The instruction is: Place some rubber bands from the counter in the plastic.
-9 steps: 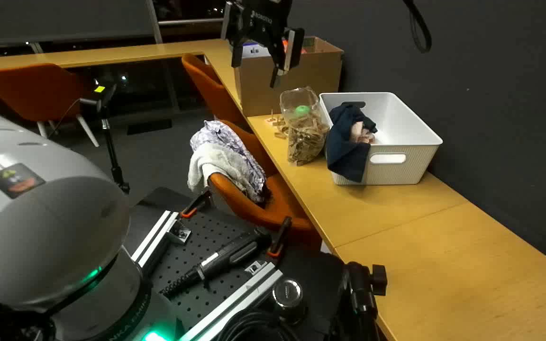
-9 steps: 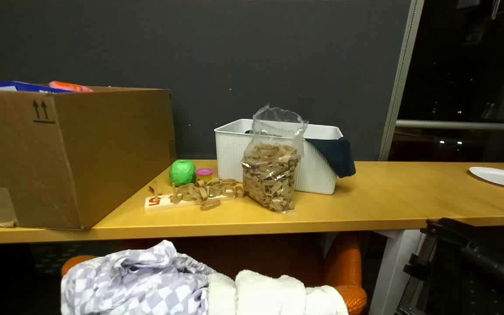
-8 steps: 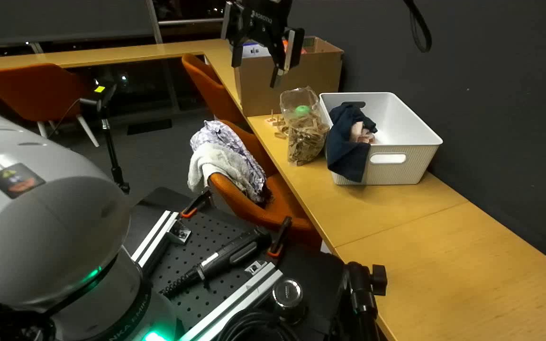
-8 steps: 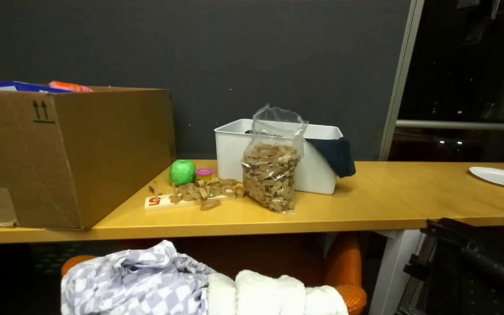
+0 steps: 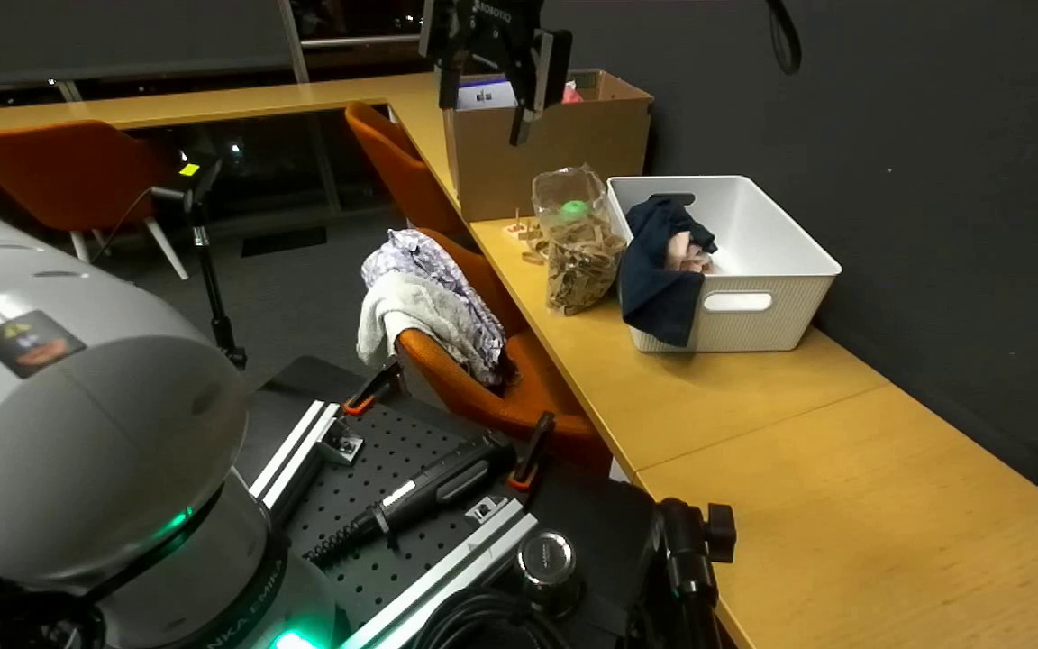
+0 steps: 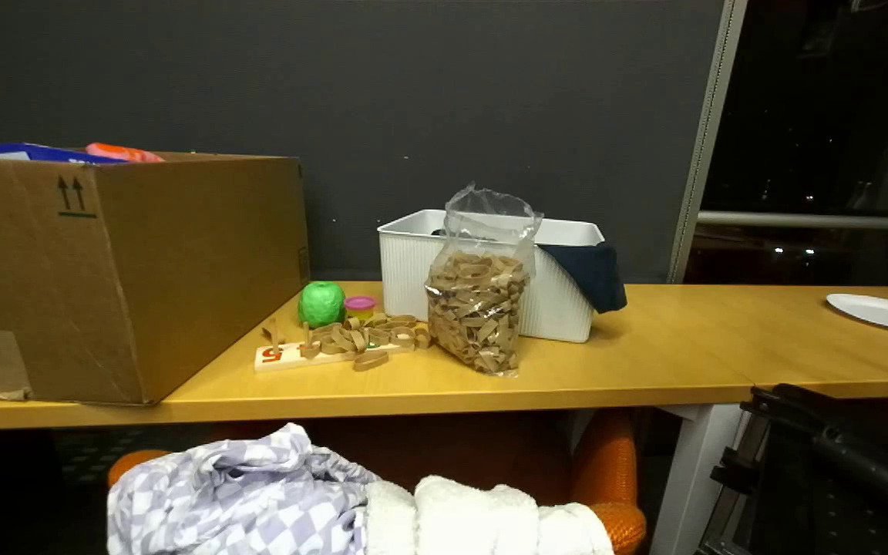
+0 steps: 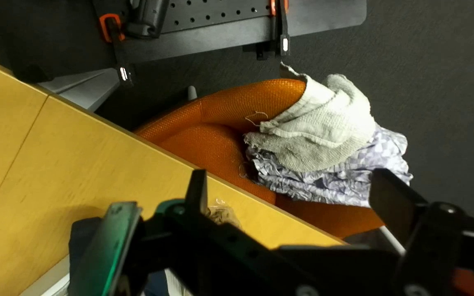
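A clear plastic bag [image 6: 482, 312] of tan rubber bands stands upright on the wooden counter [image 6: 613, 370], its top rising above the bands. It also shows in an exterior view [image 5: 584, 261] and partly, behind a finger, in the wrist view [image 7: 224, 214]. Loose rubber bands [image 6: 371, 334] lie in a pile beside the bag, partly on a wooden number board [image 6: 284, 361]. My gripper [image 5: 484, 115] is open and empty, high above the counter in front of the cardboard box. In the wrist view the gripper [image 7: 288, 176] has its fingers wide apart with nothing between them.
A white bin [image 5: 776, 311] with a dark cloth [image 5: 663, 279] over its rim stands beside the bag. A cardboard box [image 6: 205, 262], a green round object [image 6: 321, 305] and a small pink-lidded tub [image 6: 360, 307] are nearby. An orange chair [image 7: 204, 135] with cloths stands by the counter edge.
My gripper has risen a little and shifted slightly left in the exterior view. It stays open. The bag, the loose bands and the bin have not moved.
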{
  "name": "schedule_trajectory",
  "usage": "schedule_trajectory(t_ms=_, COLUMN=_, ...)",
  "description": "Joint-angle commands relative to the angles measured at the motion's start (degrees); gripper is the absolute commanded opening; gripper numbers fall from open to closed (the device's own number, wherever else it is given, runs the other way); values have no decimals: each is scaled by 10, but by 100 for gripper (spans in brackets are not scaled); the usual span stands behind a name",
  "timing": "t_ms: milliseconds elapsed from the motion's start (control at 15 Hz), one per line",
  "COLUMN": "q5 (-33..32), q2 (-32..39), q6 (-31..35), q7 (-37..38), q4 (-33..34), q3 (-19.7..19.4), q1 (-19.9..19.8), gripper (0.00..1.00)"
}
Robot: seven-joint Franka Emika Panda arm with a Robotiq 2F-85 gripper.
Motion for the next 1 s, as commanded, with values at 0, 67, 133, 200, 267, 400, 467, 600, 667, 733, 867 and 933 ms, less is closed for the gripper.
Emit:
schedule_trajectory(t_ms=0, q5=39, q2=63, q6=-19, q7=37, q4=93, q3=13, q1=-6, gripper=100)
schedule_trajectory(t_ms=67, q5=45, q2=82, q6=-15, q7=38, q4=114, q3=14, q1=-5, gripper=100)
schedule_trajectory(t_ms=133, q5=52, q2=108, q6=-10, q7=40, q4=141, q3=15, q1=-4, gripper=100)
schedule_trajectory(t_ms=200, q5=64, q2=134, q6=-7, q7=38, q4=164, q3=14, q1=-2, gripper=100)
schedule_trajectory(t_ms=267, q5=76, q2=160, q6=-2, q7=36, q4=188, q3=17, q1=1, gripper=100)
schedule_trajectory(t_ms=400, q5=95, q2=209, q6=-2, q7=45, q4=233, q3=30, q1=7, gripper=100)
schedule_trajectory(t_ms=467, q5=101, q2=231, q6=-3, q7=52, q4=255, q3=38, q1=8, gripper=100)
schedule_trajectory(t_ms=600, q5=100, q2=275, q6=-6, q7=73, q4=299, q3=59, q1=12, gripper=100)
schedule_trajectory(t_ms=667, q5=97, q2=300, q6=-9, q7=86, q4=322, q3=68, q1=15, gripper=100)
schedule_trajectory(t_ms=733, q5=92, q2=324, q6=-7, q7=102, q4=340, q3=78, q1=18, gripper=100)
schedule_trajectory(t_ms=867, q5=91, q2=367, q6=4, q7=123, q4=370, q3=90, q1=23, gripper=100)
schedule_trajectory(t_ms=933, q5=93, q2=390, q6=13, q7=133, q4=383, q3=94, q1=25, gripper=100)
